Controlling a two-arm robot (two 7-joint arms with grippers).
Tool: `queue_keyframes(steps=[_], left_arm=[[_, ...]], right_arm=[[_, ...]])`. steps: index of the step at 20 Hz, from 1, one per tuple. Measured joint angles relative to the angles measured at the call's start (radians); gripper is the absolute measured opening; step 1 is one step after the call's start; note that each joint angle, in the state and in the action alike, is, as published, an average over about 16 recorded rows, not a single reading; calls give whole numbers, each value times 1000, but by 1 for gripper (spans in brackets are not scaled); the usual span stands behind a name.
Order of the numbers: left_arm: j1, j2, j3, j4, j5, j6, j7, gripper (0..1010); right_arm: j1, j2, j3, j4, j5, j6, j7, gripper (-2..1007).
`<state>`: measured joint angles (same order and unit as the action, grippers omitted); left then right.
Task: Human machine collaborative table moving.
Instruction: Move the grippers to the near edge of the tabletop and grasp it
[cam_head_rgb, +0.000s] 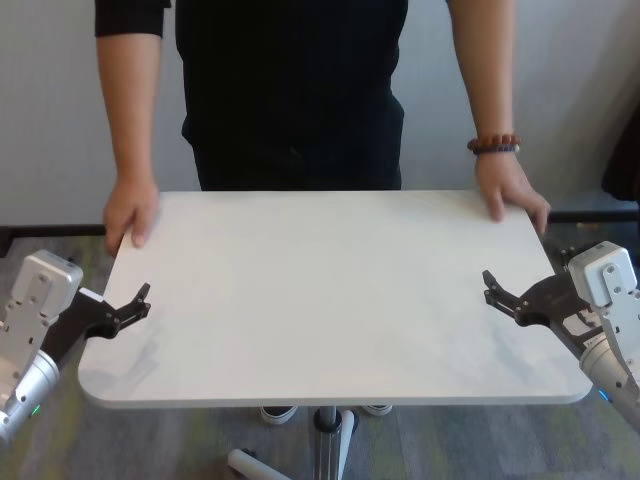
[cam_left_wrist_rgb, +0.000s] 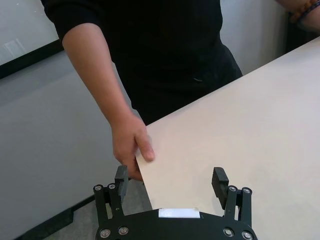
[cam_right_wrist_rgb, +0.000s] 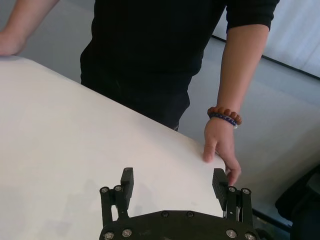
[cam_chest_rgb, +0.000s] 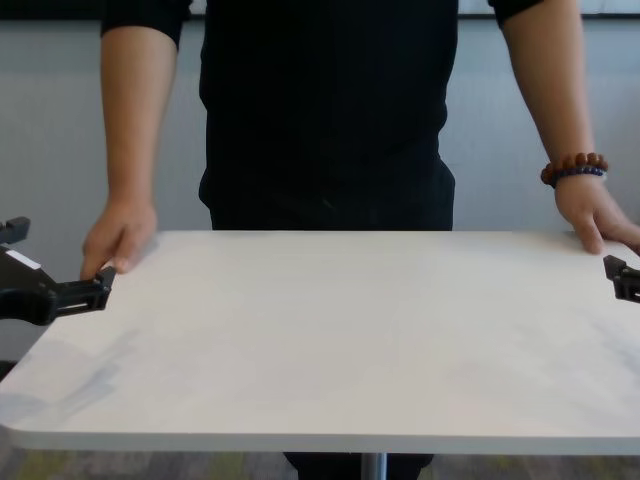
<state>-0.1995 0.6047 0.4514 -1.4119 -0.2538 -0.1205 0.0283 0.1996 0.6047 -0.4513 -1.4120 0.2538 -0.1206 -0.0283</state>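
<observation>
Gripping step not yet made: left gripper (cam_head_rgb: 140, 301) and right gripper (cam_head_rgb: 497, 292) sat at side edges of table (cam_head_rgb: 330, 290), jaws wide, surface edge between them. Human (cam_head_rgb: 290, 90) held far corners just beyond. Next move, likely: close both jaws on edge together, then move with human.

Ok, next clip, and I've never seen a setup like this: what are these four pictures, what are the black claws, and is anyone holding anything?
One moment, four cameras: the robot's head, its chest, and one on each wrist. The black claws are its two-finger end effectors. The left end effector and right end effector sit at opposite side edges of the white table, jaws open with the edge between them, not clamped. Across from the robot stands a person in black; their hands grip the far corners, one wrist wearing a bead bracelet. Nothing lies on the tabletop.
</observation>
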Motion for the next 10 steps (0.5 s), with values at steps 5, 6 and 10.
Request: queue_keyframes(steps=[5, 6, 10], left_arm=[[0, 0, 0, 0, 0, 0, 0, 985], [0, 0, 0, 0, 0, 0, 0, 985], [0, 0, 0, 0, 0, 0, 0, 985]], right_arm=[[0, 0, 0, 0, 0, 0, 0, 1005], [0, 0, 0, 0, 0, 0, 0, 1005], [0, 0, 0, 0, 0, 0, 0, 1005]])
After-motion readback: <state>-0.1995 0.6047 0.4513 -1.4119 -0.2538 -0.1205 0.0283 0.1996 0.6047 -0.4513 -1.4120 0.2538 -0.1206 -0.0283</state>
